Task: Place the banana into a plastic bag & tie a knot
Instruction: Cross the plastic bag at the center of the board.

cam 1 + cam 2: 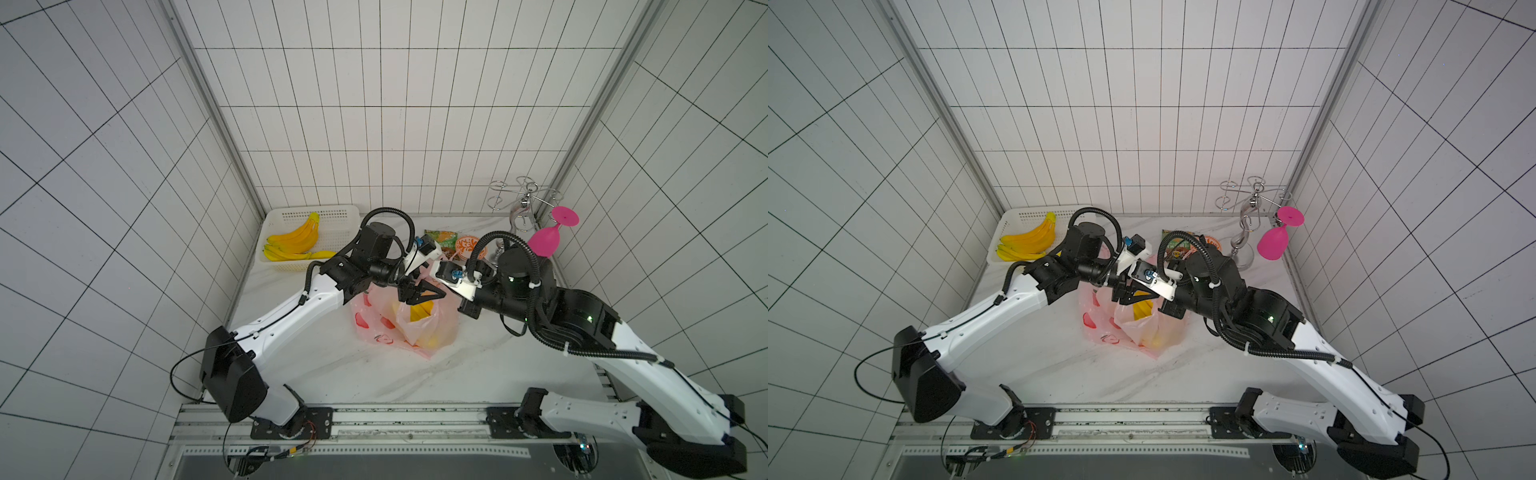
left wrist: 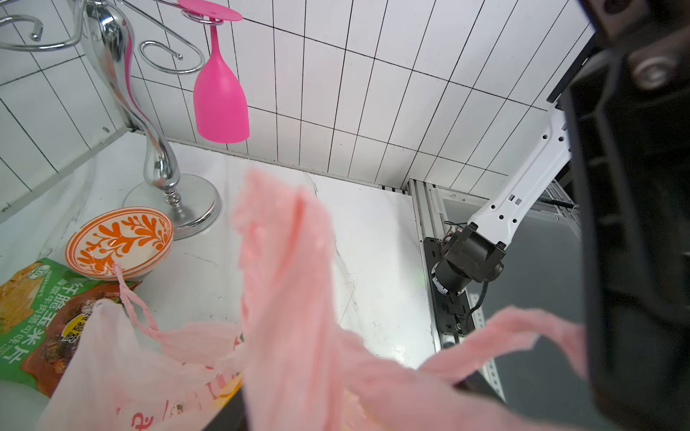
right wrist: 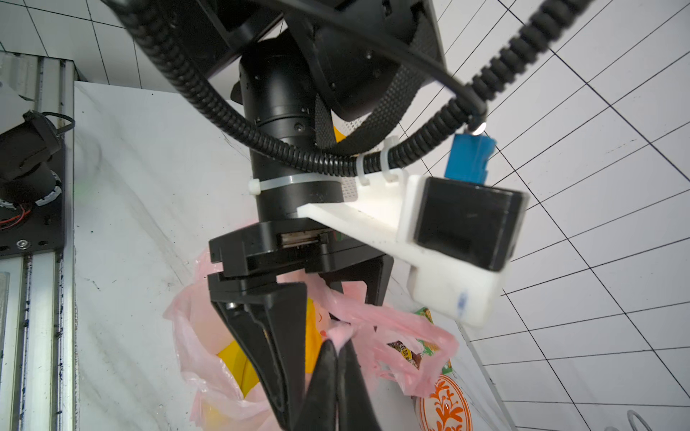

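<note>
A pink plastic bag (image 1: 374, 326) (image 1: 1100, 328) lies in the middle of the marble table, and a yellow banana (image 1: 422, 311) (image 1: 1142, 309) (image 3: 239, 367) shows inside it. In the right wrist view my right gripper (image 3: 338, 347) is shut on a bunched bag handle (image 3: 345, 330). In both top views its tips are hidden under its wrist camera. My left gripper (image 1: 436, 294) (image 1: 1150, 291) hovers over the bag mouth, facing the right one. Its black fingers (image 3: 276, 336) stand apart, open, and loose pink handle film (image 2: 291, 283) runs between them.
A white basket (image 1: 349, 212) at the back left holds more bananas (image 1: 291, 243). At the back right are a snack packet (image 1: 440, 237), an orange-patterned bowl (image 1: 467, 245) (image 2: 119, 242) and a chrome stand (image 1: 523, 208) with a hanging pink glass (image 1: 546, 241) (image 2: 220, 100). Tiled walls enclose three sides.
</note>
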